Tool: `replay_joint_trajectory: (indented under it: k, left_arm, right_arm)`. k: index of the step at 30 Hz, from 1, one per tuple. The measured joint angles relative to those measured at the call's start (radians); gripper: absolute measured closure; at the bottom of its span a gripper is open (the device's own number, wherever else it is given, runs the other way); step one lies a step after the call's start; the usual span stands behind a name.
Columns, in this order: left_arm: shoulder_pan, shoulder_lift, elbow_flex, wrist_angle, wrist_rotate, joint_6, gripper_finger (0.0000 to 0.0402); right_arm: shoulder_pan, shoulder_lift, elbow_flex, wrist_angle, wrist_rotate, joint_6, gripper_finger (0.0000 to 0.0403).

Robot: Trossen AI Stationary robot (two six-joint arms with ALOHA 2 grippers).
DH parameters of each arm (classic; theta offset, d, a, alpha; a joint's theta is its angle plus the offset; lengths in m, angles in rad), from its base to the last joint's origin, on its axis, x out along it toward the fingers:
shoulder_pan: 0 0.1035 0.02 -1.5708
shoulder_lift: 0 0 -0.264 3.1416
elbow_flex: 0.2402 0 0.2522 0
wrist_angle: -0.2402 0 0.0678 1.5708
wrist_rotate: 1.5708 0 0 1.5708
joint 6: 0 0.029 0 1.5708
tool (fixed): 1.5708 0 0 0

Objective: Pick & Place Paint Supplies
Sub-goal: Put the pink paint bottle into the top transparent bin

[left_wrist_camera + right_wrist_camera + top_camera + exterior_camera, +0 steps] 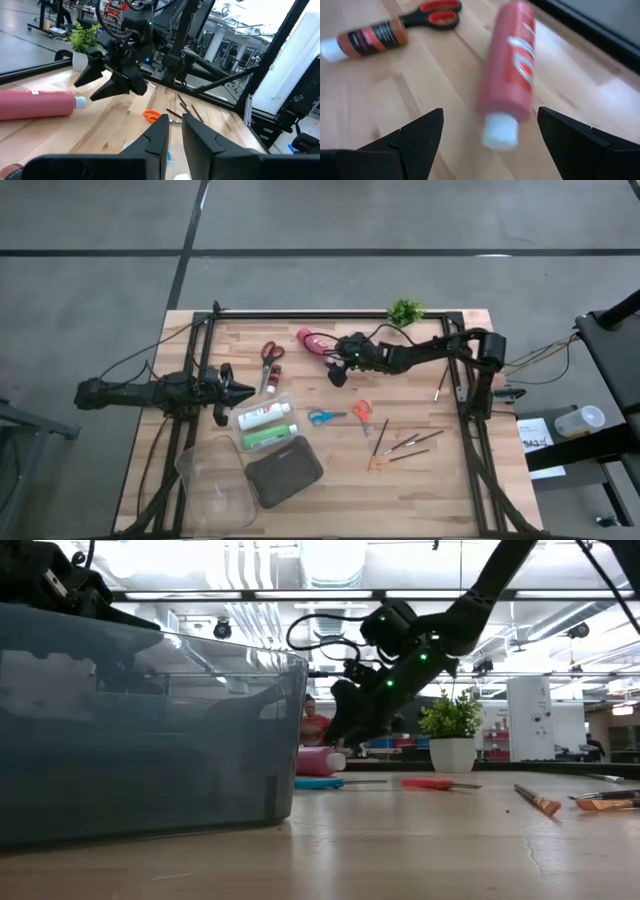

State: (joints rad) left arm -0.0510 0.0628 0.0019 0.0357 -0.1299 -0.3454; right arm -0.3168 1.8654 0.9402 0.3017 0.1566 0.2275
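A red paint tube (507, 75) lies on the wooden table (430, 470) near its far edge, also seen in the high view (312, 340), its white cap (500, 131) toward my right gripper. My right gripper (490, 145) hangs open just above the cap end, slanting down, one finger on either side and touching nothing; the high view (337, 372) shows it too. Red-handled scissors (432, 12) and a smaller dark red tube (367, 37) lie beyond. My left gripper (175, 130) waits level at the table's left, nearly shut and holding nothing.
A clear box (265, 425) holds a white tube and a green tube. Blue scissors (322, 417), orange scissors (362, 412) and thin brushes (400, 442) lie mid-table. A dark grey case (285, 472), a clear tub (215, 480) and a potted plant (405, 310) stand around.
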Motion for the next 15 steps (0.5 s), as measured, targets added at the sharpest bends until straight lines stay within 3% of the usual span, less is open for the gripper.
replay_joint_trajectory:
  k: [5, 10, 15]
  left_arm:
    - [0.0, 0.0, 0.0, 0.0, 0.0, 0.0, 0.034]
    - [0.0, 0.0, 0.0, 0.0, 0.0, 0.0, 0.034]
    - [0.0, 0.0, 0.0, 0.0, 0.0, 0.0, 0.034]
  right_arm:
    - [-0.003, 0.023, 0.063, -0.012, 0.018, -0.037, 0.0081]
    - [-0.01, 0.019, 0.093, -0.019, 0.11, -0.074, 0.0081]
    - [-0.029, 0.034, 0.118, -0.096, 0.076, -0.07, 0.0081]
